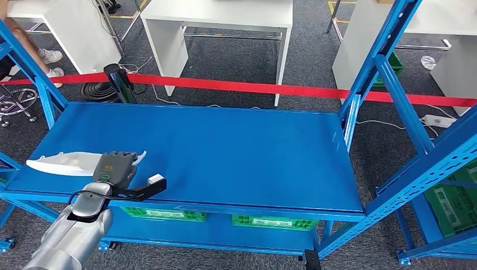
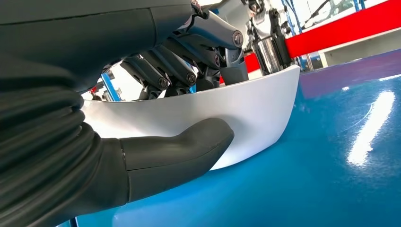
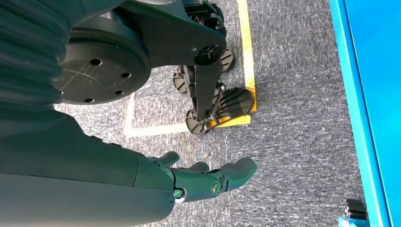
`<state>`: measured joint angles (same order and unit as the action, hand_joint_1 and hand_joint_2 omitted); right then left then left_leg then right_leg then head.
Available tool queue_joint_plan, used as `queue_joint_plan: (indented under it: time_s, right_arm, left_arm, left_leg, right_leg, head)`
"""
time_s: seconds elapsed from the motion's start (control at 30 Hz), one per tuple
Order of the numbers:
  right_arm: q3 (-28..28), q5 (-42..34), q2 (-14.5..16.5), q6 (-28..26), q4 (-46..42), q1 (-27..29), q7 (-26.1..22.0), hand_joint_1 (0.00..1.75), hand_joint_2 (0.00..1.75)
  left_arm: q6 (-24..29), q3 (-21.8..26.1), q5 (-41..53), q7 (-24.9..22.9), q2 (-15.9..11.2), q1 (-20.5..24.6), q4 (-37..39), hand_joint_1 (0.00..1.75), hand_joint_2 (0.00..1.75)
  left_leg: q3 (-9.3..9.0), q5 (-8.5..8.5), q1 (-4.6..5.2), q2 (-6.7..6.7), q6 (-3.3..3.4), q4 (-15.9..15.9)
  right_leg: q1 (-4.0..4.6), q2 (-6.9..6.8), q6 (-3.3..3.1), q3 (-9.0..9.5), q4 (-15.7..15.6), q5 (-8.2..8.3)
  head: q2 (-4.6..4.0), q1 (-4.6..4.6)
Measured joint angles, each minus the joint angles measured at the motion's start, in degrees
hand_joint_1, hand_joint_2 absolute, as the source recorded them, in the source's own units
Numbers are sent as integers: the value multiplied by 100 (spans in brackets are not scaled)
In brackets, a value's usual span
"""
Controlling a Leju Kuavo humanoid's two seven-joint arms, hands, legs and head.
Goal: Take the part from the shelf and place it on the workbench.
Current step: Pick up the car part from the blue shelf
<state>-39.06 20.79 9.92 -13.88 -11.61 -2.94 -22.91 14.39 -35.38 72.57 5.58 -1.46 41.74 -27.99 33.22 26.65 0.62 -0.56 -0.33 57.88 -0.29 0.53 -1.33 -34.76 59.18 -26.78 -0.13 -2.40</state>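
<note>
A long white curved part (image 1: 56,163) is held just above the blue shelf board (image 1: 236,152) near its front left corner. My left hand (image 1: 117,167) is on the part's right end. In the left wrist view the dark fingers (image 2: 179,71) curl over the upper edge of the white part (image 2: 257,101), and the thumb (image 2: 189,146) presses its near face, so the hand grips it. The part's lower edge is clear of the blue board (image 2: 331,179). My right hand (image 3: 203,179) hangs beside my body above grey carpet, fingers apart and holding nothing.
Blue shelf uprights (image 1: 388,84) rise at the right and at the left rear. Green crates (image 1: 163,214) sit on the lower level. A red barrier tape (image 1: 253,87) runs behind the shelf, with white tables (image 1: 219,17) beyond. A person's legs (image 1: 34,50) are at the far left.
</note>
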Motion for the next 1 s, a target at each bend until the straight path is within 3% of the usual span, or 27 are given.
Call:
queue_joint_plan:
  time_s: [0.17,0.23,0.33,0.37,0.67,1.0]
  right_arm:
    - [-2,28,0,6,0,0,-9,0,175]
    - [-2,29,0,7,0,0,-9,0,175]
    - [-2,43,0,8,0,0,-12,0,175]
    - [-3,56,0,8,0,0,-12,0,175]
    - [-15,244,0,21,0,-1,68,0,175]
    - [-15,361,0,35,0,-3,78,0,175]
  left_arm:
    - [-14,139,-106,147,11,47,107,168,175]
    - [-14,171,-115,167,15,54,131,150,175]
    - [-24,238,-188,234,23,61,158,140,175]
    - [-22,268,-218,265,29,61,163,146,175]
    - [690,667,-138,193,301,-2,103,143,175]
    - [710,987,-4,257,528,-51,-48,143,175]
  left_leg:
    - [-2,0,0,0,0,0]
    - [-3,0,0,0,0,0]
    - [-5,0,1,0,0,0]
    - [-6,0,1,0,0,0]
    - [-6,0,1,-4,1,0]
    - [-4,4,1,-3,5,0]
  right_leg:
    - [0,0,0,3,0,0]
    - [-1,0,0,4,0,0]
    - [-1,0,0,6,-1,0]
    - [-1,0,0,7,-1,0]
    - [-1,-4,0,8,-1,0]
    - [-1,-3,1,7,-4,-1]
  head:
    - [0,0]
    - [0,0]
    - [0,0]
    - [0,0]
    - [0,0]
    - [0,0]
